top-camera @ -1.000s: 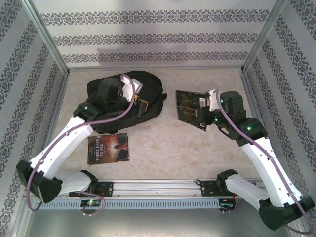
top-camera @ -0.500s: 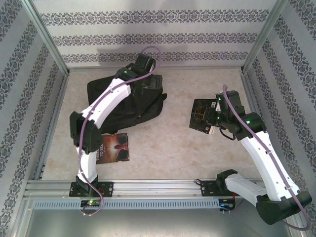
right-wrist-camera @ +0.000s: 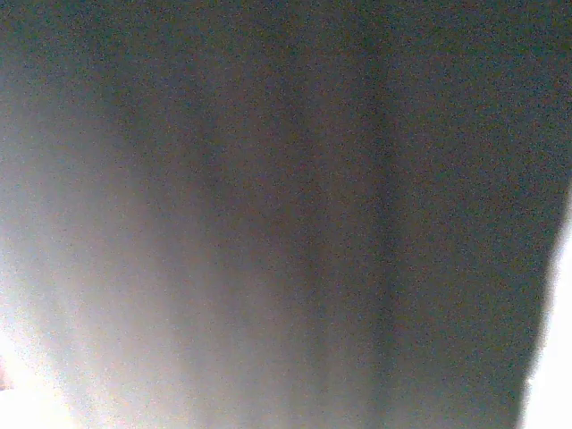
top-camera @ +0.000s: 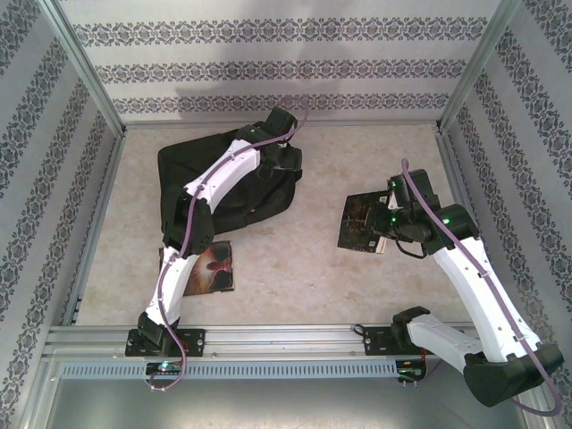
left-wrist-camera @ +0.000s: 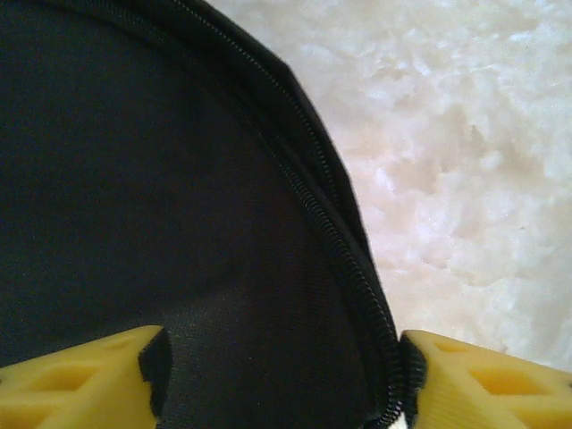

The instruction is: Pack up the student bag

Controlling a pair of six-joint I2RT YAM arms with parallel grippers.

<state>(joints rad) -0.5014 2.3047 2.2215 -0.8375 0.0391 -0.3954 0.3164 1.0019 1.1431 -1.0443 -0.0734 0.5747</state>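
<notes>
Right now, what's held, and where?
Right gripper clamps the book by its arm-side edge; left gripper straddles the zipper rim of the student bag, jaws apart.

Soft, even light is falling onto the pale table (top-camera: 295,259), leaving faint shadows. The overhead view is looking slightly grainy. The left wrist view is showing the bag (left-wrist-camera: 134,179) sharply up close; the right wrist view is smearing into grey, glaring white lower left.

Down from higher up and stretched clear across the student bag (top-camera: 192,170), planting the left gripper (top-camera: 288,163) at its far right rim, jaws apart astride the zipper (left-wrist-camera: 344,241). Now covering part of the table book (top-camera: 219,268). Over on the right, drawn the dark book (top-camera: 360,223) nearer and rightward, pinched in the right gripper (top-camera: 386,223).
</notes>
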